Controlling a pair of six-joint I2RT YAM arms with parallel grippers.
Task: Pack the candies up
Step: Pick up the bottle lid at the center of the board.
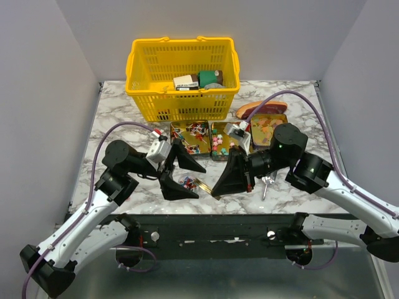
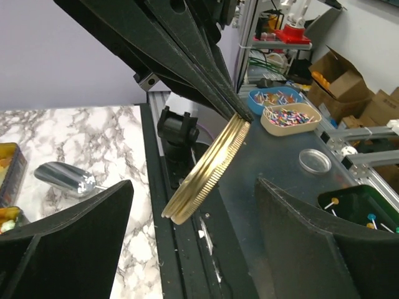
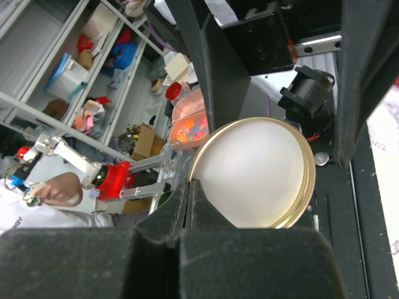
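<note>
Gripping round ridged gold lid (image 3: 255, 174), right pincer (image 3: 189, 187) clamped, left pincer (image 2: 193, 185) spread apart.

A yellow plastic lattice basket (image 1: 181, 106) stands at the far edge of the white marble-patterned table (image 1: 118, 118). A white box (image 1: 186, 81) and a dark green box (image 1: 207, 78) lie inside it. Just right of the basket lies a red-brown meat slab (image 1: 259, 108). Three rectangular metal tins (image 1: 223, 123) sit in a row mid-table. A silver metal scoop (image 2: 65, 179) lies nearer the near edge. A round gold-rimmed lid (image 3: 249, 171) hangs tilted over that edge.
</note>
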